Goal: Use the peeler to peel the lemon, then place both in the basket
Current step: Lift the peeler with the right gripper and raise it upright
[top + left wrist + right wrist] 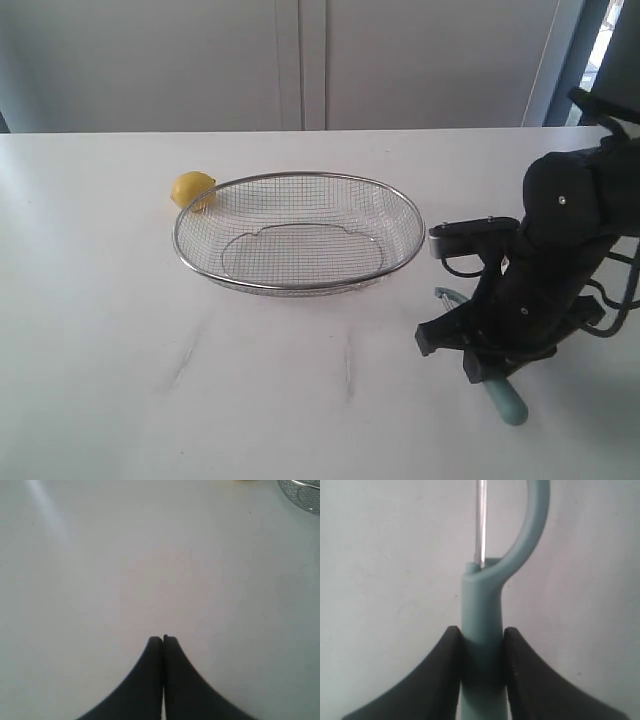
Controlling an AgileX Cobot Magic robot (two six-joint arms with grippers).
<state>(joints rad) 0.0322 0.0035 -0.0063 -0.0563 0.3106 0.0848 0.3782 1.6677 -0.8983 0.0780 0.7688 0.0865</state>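
Note:
A small yellow lemon rests on the white table against the far left rim of the wire mesh basket. The pale teal peeler lies at the right, its handle end sticking out below the right arm. My right gripper is shut on the peeler's handle, both black fingers pressing its sides, the curved head and blade beyond the tips. My left gripper is shut with nothing in it, over bare table. The left arm does not show in the exterior view.
A corner of the basket's rim shows at the edge of the left wrist view. The white tabletop runs to a grey wall behind. Faint scuff marks lie in front of the basket.

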